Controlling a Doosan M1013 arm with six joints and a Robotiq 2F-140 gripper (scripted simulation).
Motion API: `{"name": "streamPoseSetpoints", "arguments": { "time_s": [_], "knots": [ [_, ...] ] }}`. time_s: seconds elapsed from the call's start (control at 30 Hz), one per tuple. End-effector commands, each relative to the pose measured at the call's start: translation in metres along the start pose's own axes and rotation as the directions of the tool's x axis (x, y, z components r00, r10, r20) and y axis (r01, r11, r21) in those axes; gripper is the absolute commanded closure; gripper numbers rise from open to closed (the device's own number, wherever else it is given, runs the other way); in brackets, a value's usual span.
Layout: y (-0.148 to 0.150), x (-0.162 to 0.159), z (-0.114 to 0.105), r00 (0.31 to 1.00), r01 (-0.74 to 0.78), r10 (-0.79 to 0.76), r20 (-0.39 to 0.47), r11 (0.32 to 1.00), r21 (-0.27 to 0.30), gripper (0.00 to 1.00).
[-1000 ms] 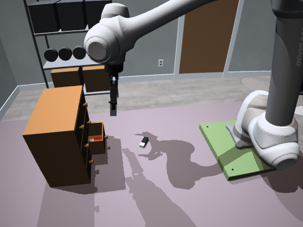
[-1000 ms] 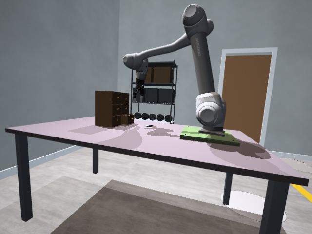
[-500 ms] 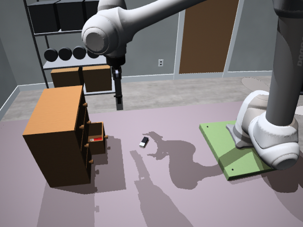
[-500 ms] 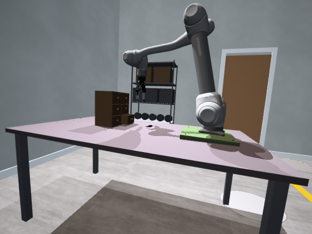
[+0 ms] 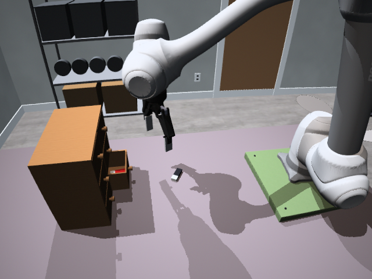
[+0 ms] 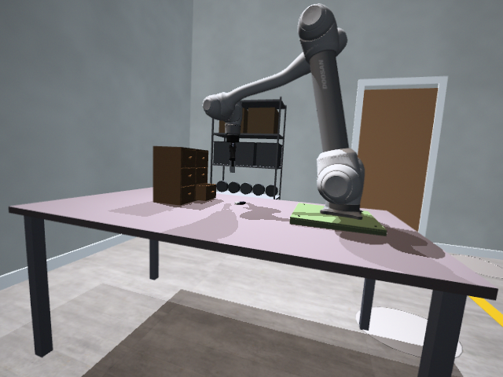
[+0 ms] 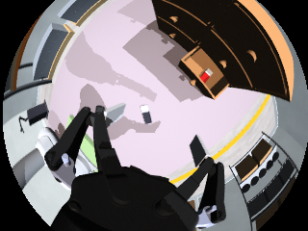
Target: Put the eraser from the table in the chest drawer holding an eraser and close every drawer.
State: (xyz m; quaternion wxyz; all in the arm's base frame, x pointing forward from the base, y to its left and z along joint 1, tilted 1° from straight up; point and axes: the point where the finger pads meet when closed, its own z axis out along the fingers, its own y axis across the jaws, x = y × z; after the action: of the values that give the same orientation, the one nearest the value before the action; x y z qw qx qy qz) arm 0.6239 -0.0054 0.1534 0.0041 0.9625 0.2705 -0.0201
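Top view shows you the gripper hanging in the air with its fingers spread wide and nothing between them, above the tabletop between the chest and the loose eraser. That eraser, black and white, lies flat on the tabletop, well apart from the chest and just below and to the right of the gripper in this view. One drawer in the chest's lower row stands pulled out; you can see a red eraser lying inside it. The other drawers look pushed in. The arm's green base plate sits at the right.
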Motion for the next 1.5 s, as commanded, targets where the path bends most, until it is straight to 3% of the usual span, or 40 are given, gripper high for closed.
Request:
{"name": "streamPoseSetpoints", "arguments": {
  "time_s": [0.0,0.03,0.13,0.33,0.37,1.17,1.47],
  "knots": [
    [-0.012,-0.013,0.029,0.978,0.210,-0.209,-0.024,0.978,0.003,0.00],
    [-0.012,-0.013,0.029,0.978,0.210,-0.209,-0.024,0.978,0.003,0.00],
    [-0.033,-0.038,0.068,0.898,0.440,-0.440,-0.022,0.898,-0.004,0.00],
    [-0.045,-0.052,0.087,0.818,0.575,-0.575,-0.023,0.818,-0.007,0.00],
    [-0.045,-0.052,0.087,0.818,0.575,-0.575,-0.023,0.818,-0.007,0.77],
    [-0.045,-0.052,0.088,0.818,0.575,-0.575,-0.023,0.818,-0.007,0.77],
    [-0.045,-0.052,0.099,0.818,0.575,-0.575,-0.024,0.818,-0.007,0.77]
  ]
}}
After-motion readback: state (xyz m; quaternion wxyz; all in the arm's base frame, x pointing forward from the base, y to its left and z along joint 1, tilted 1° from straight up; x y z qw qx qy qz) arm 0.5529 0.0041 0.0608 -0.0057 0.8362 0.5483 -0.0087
